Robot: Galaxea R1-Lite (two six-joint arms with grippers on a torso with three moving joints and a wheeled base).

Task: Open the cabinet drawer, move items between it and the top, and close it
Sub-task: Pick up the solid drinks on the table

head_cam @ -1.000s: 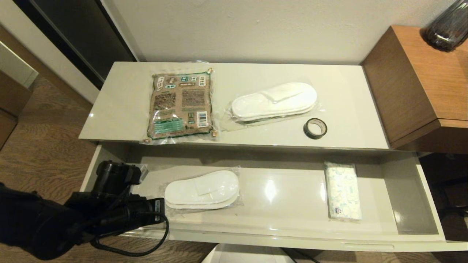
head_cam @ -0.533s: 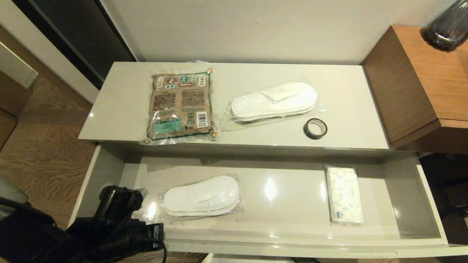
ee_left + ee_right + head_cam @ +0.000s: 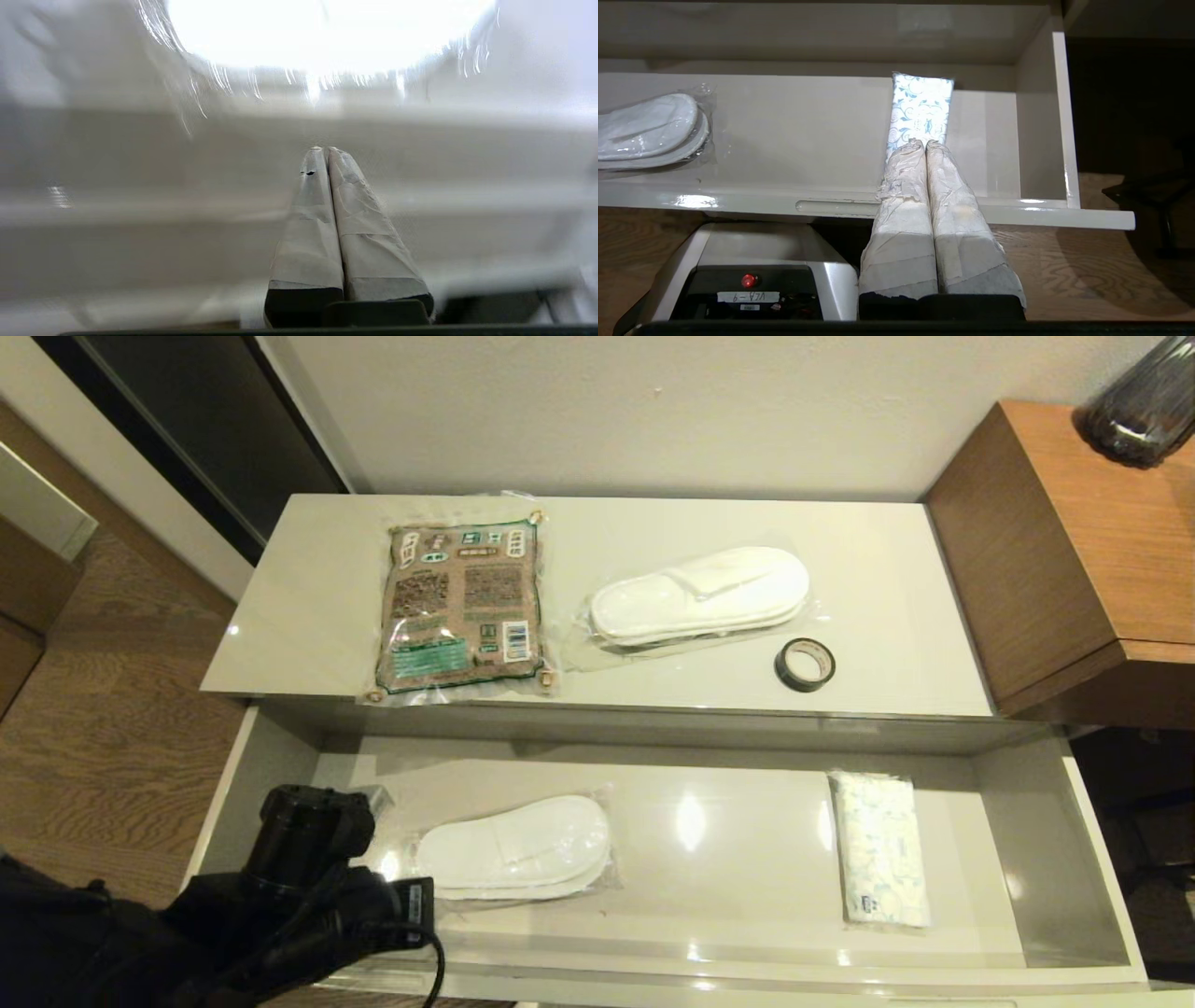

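The cabinet drawer (image 3: 1046, 840) stands pulled far out, its grey-beige inside showing. In it lies one wrapped white slipper pair (image 3: 512, 847) towards the left, which also shows in the right wrist view (image 3: 644, 126). On the off-white top (image 3: 308, 607) lie the brown-and-green packet (image 3: 462, 607), a second slipper pair (image 3: 700, 593) and the black tape roll (image 3: 804, 665). My left arm (image 3: 308, 859) hangs over the drawer's front left corner. The left gripper (image 3: 325, 149) is shut with nothing between its fingers. My right gripper (image 3: 924, 143) is shut and empty, low in front of the drawer front (image 3: 738, 200).
A blue-patterned white tissue pack (image 3: 879, 847) lies in the drawer's right part. The higher brown wooden unit (image 3: 1074, 551) with a dark glass vase (image 3: 1139, 406) stands at the right. My grey base (image 3: 752, 261) sits under the drawer front. Wooden floor lies to the left.
The drawer has slid further out towards me, carrying the slippers and tissue pack with it. My left arm has drawn back with the drawer front.
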